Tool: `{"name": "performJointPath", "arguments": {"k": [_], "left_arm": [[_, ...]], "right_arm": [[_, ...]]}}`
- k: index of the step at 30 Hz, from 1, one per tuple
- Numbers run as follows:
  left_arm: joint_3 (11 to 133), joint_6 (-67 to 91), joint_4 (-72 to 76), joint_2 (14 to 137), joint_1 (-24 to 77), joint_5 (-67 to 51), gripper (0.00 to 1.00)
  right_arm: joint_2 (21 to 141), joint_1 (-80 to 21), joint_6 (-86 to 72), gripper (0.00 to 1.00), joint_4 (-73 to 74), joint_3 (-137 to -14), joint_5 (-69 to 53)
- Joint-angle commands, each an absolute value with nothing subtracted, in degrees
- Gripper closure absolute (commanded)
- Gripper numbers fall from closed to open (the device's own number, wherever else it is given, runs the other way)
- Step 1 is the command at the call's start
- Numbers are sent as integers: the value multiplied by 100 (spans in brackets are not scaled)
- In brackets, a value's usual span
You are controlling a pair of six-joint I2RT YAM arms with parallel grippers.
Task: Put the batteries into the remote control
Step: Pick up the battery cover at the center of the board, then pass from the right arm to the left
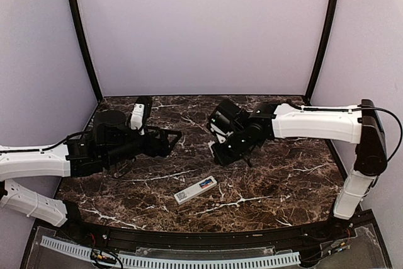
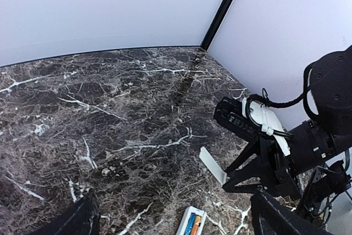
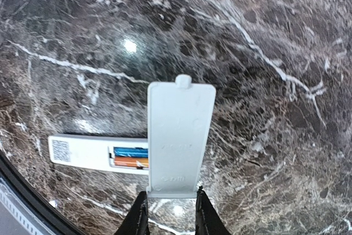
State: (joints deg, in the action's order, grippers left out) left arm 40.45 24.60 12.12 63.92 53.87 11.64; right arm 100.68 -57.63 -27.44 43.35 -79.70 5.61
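The white remote control (image 1: 194, 190) lies back-up near the table's front centre. In its open recess sit the batteries (image 3: 131, 157), one blue and one orange, side by side; the left wrist view shows them too, batteries (image 2: 192, 224). My right gripper (image 3: 171, 213) is shut on the bottom edge of the flat pale cover piece (image 3: 179, 136), holding it above the table, beyond the remote. My left gripper (image 1: 176, 138) hovers open at the left, with nothing between its fingers.
The dark marble table (image 1: 283, 181) is walled by pale panels at the back and sides. A black rim and a white slotted rail (image 1: 170, 259) run along the near edge. My right arm (image 2: 308, 136) fills the right of the left wrist view.
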Motion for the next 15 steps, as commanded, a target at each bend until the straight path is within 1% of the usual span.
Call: {"name": "performJointPath", "arguments": {"k": [1,6,15], "left_arm": [[4195,3167,1417,6652,5381,782,5],[4278,3586,1663,6953,5243,488,9],[4588,3851,1717,7423,5150,153,20]], "right_arm": [[9976,-6045,-2510,82,3865,-8307,934],[9912,-6287,-2356,82,3519,-8478,1034],[9887,-6481,-2194,81,3310,-8647,1209]]}}
